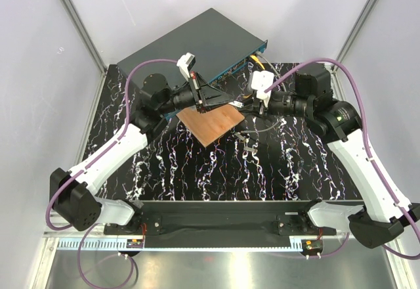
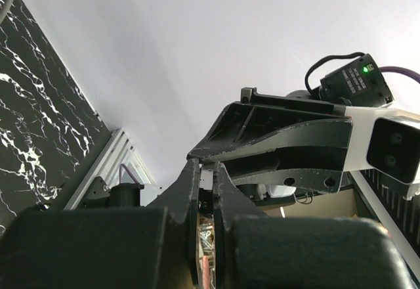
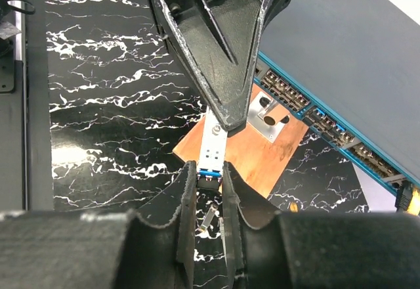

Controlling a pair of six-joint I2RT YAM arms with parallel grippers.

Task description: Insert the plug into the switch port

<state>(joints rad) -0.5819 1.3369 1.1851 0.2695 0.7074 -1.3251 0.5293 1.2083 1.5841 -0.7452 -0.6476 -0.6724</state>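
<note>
Plug (image 3: 214,146): a short silvery metal block with a blue end. It is held in the air over a corner of the copper plate (image 3: 262,161), apart from every switch port (image 3: 279,90).
Switch port: one of many small square sockets lining the teal front of the switch (image 3: 341,46), a flat dark box. In the right wrist view it lies toward 2 o'clock from the plug.
Left claw (image 3: 228,122): clenched on the plug's silvery end, coming in from 12 o'clock in the right wrist view.
Right claw (image 3: 210,172): clenched round the blue end from 6 o'clock, with a finger (image 3: 190,190) against each side.
Right wrist view alone: it shows the plug's whole length and colours, with both grips. It also shows a silvery bracket (image 3: 269,117) with a brass stub on the plate, and a yellow cable end (image 3: 405,197) at the teal front toward 4 o'clock.
Left wrist view alone: the left claw's own fingers (image 2: 187,197) are shut on a pale sliver, which is all it shows of the plug. The right claw crosses as a black wedge from 3 o'clock, and its tip meets them.
Overhead view alone: both arms meet above the black marbled table (image 1: 164,164), the left from 9 o'clock and the right from 3. The switch sits askew at 12 o'clock and the plate is in the middle. The plug is too small to make out here.
</note>
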